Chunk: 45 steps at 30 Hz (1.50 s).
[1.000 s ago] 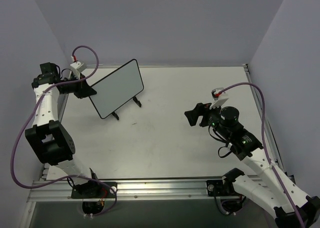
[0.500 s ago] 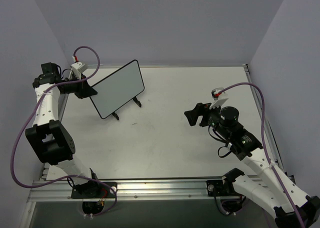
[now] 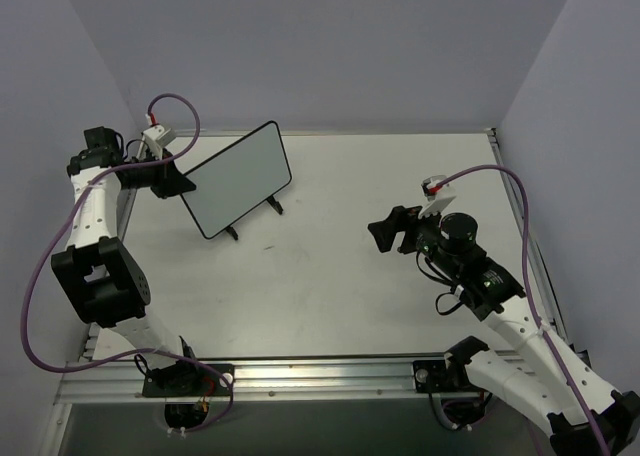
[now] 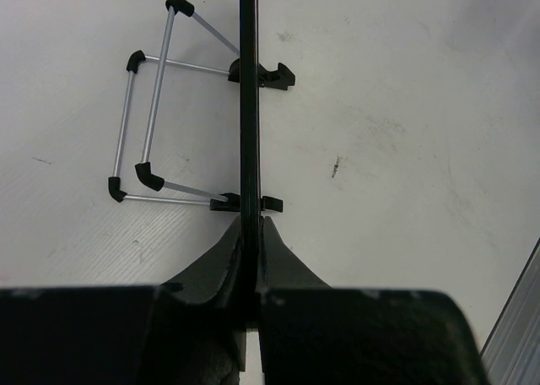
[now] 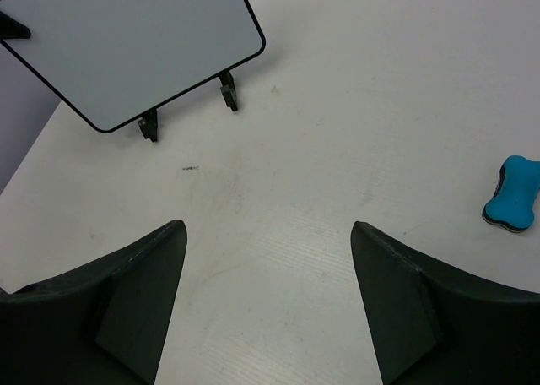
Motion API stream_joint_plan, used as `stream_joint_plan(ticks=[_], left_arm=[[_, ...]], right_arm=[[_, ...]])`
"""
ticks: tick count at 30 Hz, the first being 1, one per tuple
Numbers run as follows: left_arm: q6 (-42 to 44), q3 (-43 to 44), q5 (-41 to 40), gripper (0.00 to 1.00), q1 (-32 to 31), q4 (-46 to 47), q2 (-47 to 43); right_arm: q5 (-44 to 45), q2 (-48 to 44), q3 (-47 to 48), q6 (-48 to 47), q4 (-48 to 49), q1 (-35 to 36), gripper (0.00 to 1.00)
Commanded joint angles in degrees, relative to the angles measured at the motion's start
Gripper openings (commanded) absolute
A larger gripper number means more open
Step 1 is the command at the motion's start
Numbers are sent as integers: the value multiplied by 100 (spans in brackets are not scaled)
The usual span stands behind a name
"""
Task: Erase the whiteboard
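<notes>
The whiteboard (image 3: 237,179) stands on its two black feet at the back left of the table, and its face shows no writing. My left gripper (image 3: 181,182) is shut on the board's left edge. In the left wrist view the board (image 4: 247,98) is seen edge-on, pinched between my left gripper (image 4: 250,233). My right gripper (image 3: 386,234) is open and empty, right of the table's middle and well apart from the board. The right wrist view shows the board (image 5: 126,39) at the top left, beyond my right gripper (image 5: 268,241).
A small blue eraser block (image 5: 512,206) lies on the table at the right edge of the right wrist view; it does not show in the top view. The board's wire stand (image 4: 143,123) sticks out behind it. Walls close in on the left, back and right.
The left gripper and the board in it have shifted very slightly. The right arm has not moved.
</notes>
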Motion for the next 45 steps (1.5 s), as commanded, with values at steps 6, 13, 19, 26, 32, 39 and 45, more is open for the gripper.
stream_joint_plan(ticks=[6,13,19,26,32,39,45], left_arm=[[100,223,784,2,180,259,-155],[240,-23,458,2,162,304,-67],[320,-84,274,2,127,277,-32],[636,-199,-139,2,109,207,108],[926,-155,-385,2,109,66,170],[1022,-14,-264,2,109,-127,21],[1075,-269,-228,2,144,4,-128]], right_arm=[[-112,23,-28,14,244,67,75],[-121,14,-37,14,253,94,75],[-130,31,-28,5,253,94,75],[-165,40,-28,5,262,111,75],[-192,67,-19,5,270,120,75],[-200,14,-28,5,270,146,75],[-227,-21,-28,5,270,173,75]])
